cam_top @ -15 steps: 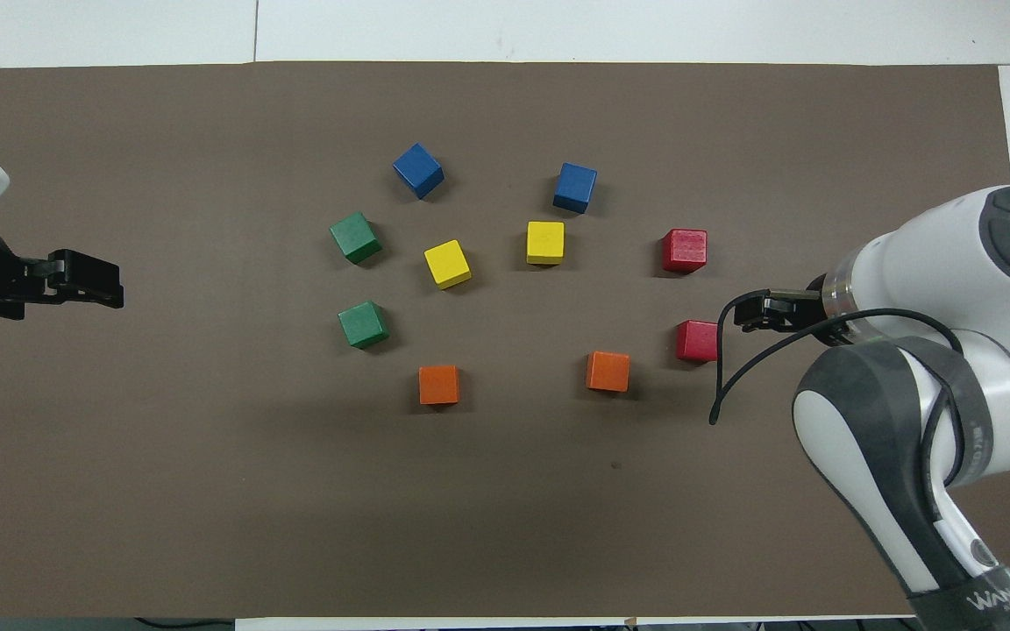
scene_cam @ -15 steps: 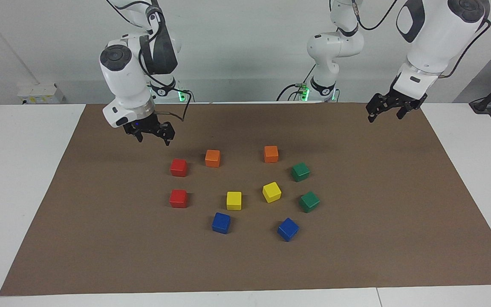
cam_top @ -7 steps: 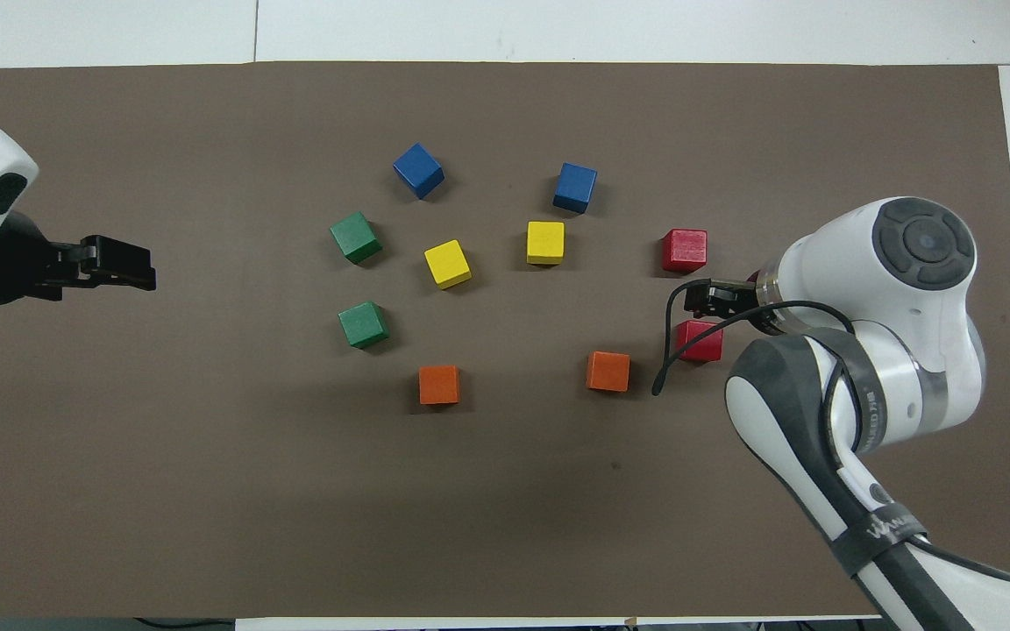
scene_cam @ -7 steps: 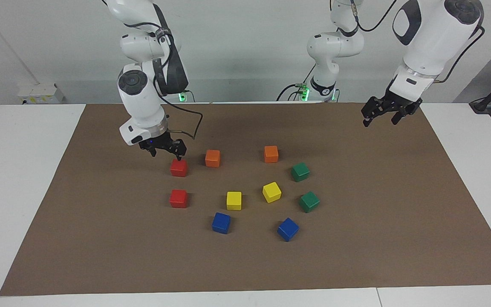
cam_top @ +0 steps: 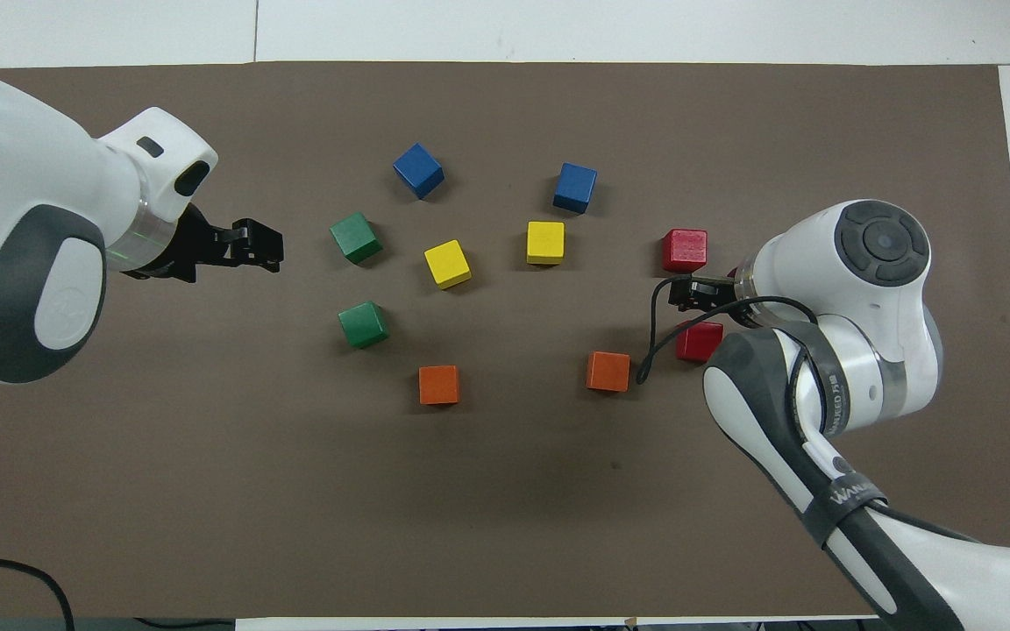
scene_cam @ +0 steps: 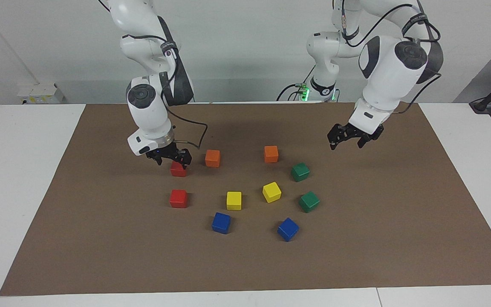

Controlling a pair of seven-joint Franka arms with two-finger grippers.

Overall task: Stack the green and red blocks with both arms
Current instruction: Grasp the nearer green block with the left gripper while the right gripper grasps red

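Two red blocks and two green blocks lie on the brown mat. My right gripper [scene_cam: 173,160] is open and low over the gap beside the red block nearer to the robots [scene_cam: 179,170], with its fingertips above the block's top; the overhead view shows this gripper [cam_top: 687,294] and block [cam_top: 700,341] too. The other red block [scene_cam: 178,198] [cam_top: 685,250] lies farther out. My left gripper [scene_cam: 348,144] [cam_top: 261,246] is open and empty, in the air over bare mat beside the green blocks, toward the left arm's end. One green block [scene_cam: 300,172] [cam_top: 363,324] is nearer to the robots, the other [scene_cam: 309,201] [cam_top: 355,237] farther.
Two orange cubes [scene_cam: 212,158] [scene_cam: 271,154] lie between the red and green blocks, nearest the robots. Two yellow cubes [scene_cam: 234,200] [scene_cam: 272,192] sit in the middle and two blue cubes [scene_cam: 221,222] [scene_cam: 288,229] farthest out. White table [scene_cam: 24,170] surrounds the mat [scene_cam: 377,238].
My right gripper has come down and across to above the gap between the red blocks. My left gripper has swung in from the mat's end toward the green blocks and dropped lower.
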